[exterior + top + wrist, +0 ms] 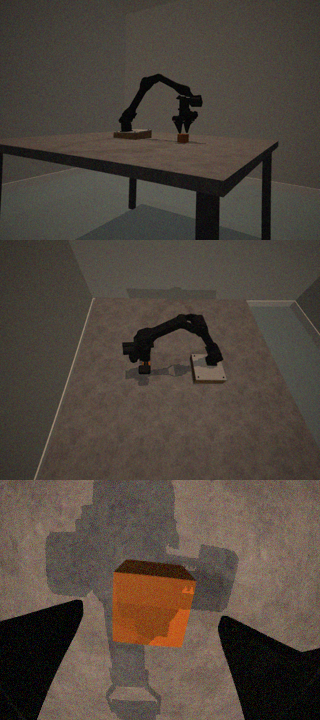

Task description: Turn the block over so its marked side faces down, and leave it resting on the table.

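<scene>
An orange block (149, 363) (183, 138) (150, 592) rests flat on the table, mostly covered by the arm in the top view. In the wrist view its upper face is plain orange with shadows across it, and one side face looks dark brown. I cannot make out a mark on any face in view. My gripper (183, 132) (152, 615) points straight down just above the block. It is open and empty, with one fingertip to each side of the block in the wrist view and gaps between.
The arm's base stands on a pale square board (209, 373) (132, 135) on the same table (168, 426) (155, 160). The arm arches from there to above the block. In the exterior view the table's near corner and edges show.
</scene>
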Controlling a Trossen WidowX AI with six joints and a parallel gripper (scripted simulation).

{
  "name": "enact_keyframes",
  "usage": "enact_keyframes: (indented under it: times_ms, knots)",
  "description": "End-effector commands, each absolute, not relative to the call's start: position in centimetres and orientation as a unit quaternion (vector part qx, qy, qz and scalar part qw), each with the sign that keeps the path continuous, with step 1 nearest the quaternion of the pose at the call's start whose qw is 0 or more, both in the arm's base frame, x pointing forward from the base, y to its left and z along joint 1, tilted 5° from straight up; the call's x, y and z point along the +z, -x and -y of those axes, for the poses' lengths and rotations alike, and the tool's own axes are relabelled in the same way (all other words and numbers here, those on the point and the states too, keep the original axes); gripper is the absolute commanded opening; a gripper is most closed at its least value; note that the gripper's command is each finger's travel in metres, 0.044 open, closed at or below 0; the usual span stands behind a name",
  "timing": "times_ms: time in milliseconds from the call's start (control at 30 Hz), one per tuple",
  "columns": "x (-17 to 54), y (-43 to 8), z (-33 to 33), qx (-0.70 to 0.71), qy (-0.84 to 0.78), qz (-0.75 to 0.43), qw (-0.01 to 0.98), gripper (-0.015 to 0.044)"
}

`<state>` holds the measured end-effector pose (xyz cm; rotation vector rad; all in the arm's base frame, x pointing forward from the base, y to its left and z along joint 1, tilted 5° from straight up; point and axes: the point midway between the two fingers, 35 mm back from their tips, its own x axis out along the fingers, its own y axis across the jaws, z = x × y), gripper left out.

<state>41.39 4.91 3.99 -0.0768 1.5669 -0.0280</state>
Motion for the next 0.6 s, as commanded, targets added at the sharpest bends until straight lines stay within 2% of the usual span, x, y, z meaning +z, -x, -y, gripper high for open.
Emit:
enact_keyframes:
  times_ms: [0,433,567]
  knots:
    - [3.1,-41.2,-4.9,-0.010,0.034,-0.708,0.706,0.0440]
    - [1.3,-41.2,-4.8,-0.010,0.034,-0.708,0.706,0.0440]
    - [1.3,-41.2,-4.8,-0.010,0.034,-0.708,0.706,0.0335]
